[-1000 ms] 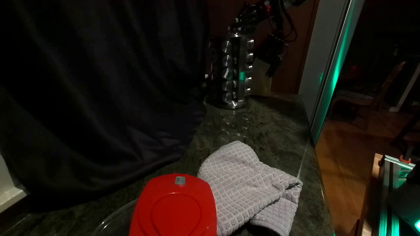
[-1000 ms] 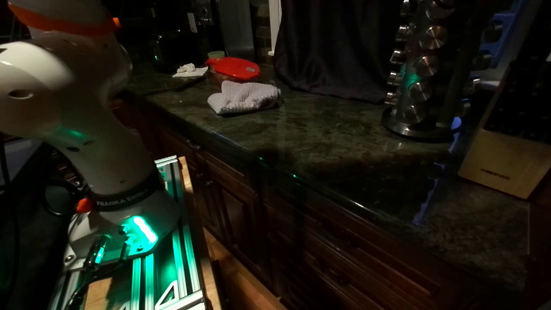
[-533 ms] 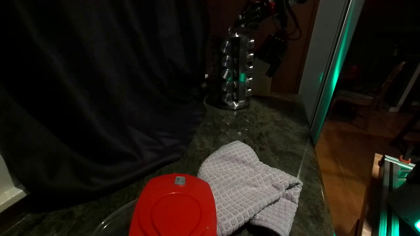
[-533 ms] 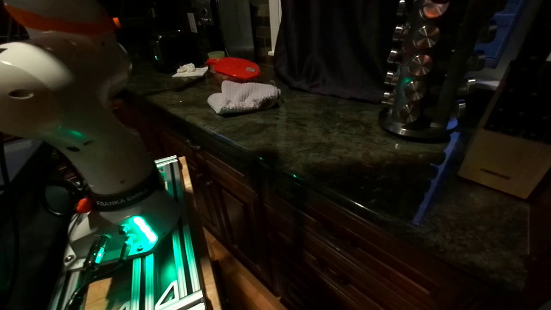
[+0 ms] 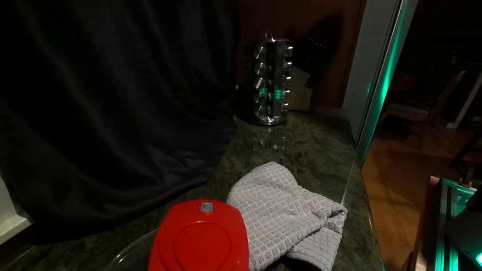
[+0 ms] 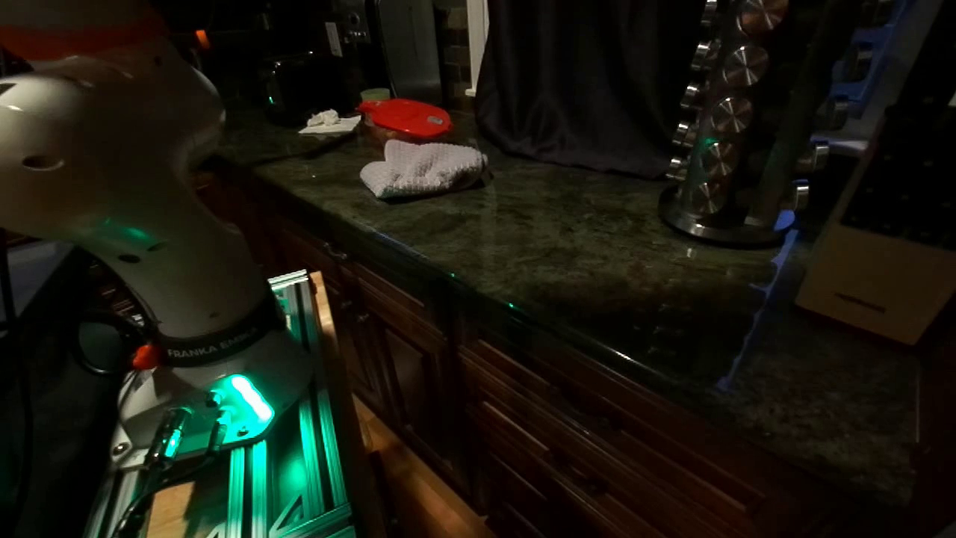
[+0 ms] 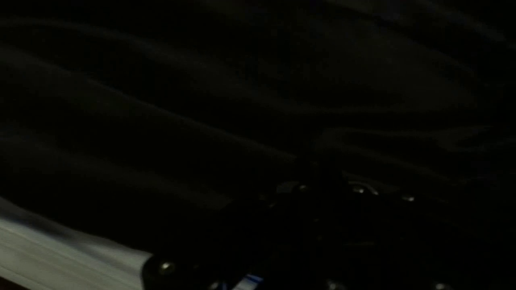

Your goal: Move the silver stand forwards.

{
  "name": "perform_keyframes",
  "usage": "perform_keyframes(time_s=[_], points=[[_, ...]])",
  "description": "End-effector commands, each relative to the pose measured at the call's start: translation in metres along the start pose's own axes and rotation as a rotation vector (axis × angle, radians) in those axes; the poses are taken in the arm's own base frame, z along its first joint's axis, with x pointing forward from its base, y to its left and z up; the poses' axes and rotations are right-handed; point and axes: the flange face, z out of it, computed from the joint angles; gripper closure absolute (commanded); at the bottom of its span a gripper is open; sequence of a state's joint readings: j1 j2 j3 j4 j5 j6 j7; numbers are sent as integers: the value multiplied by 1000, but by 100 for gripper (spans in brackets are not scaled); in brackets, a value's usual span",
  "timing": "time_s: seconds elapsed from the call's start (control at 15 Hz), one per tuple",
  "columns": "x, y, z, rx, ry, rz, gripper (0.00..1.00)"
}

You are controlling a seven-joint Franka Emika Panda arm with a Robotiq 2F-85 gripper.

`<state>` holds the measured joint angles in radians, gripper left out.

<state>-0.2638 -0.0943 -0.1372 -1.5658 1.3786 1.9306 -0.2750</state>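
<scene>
The silver stand (image 5: pixel 278 77) is a tall chrome rack with round shiny caps in columns. It stands upright on the dark green counter (image 5: pixel 305 139) in both exterior views; in an exterior view the stand (image 6: pixel 730 116) is cut off at the top edge. The tan knife block (image 5: pixel 300 92) stands just behind it, and the block (image 6: pixel 870 288) is at its right in an exterior view. My gripper (image 7: pixel 318 167) shows only in the very dark wrist view. Its fingers look together, with nothing seen between them. The stand is out of the wrist view.
A black curtain (image 5: pixel 131 113) hangs beside the counter and fills most of the wrist view (image 7: pixel 121 141). A grey towel (image 5: pixel 278 214) and a red lid (image 5: pixel 199 244) lie nearer that camera. The white arm (image 6: pixel 97 149) rises beside the counter's front edge.
The dark gripper and cables that showed above the stand in an exterior view have moved up out of sight. The stand has shifted and turned slightly.
</scene>
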Motion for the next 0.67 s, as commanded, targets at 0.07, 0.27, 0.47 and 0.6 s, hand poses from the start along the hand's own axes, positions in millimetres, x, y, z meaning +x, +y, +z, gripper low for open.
perform_keyframes(time_s=[0.07, 0.27, 0.47, 0.6], points=[[-14, -42, -5, -112, -85, 15, 56], [-29, -44, 4, -269, -166, 10, 33], [-42, -28, 22, -416, -249, 22, 11], [-51, -11, 35, -524, -285, 18, 0]])
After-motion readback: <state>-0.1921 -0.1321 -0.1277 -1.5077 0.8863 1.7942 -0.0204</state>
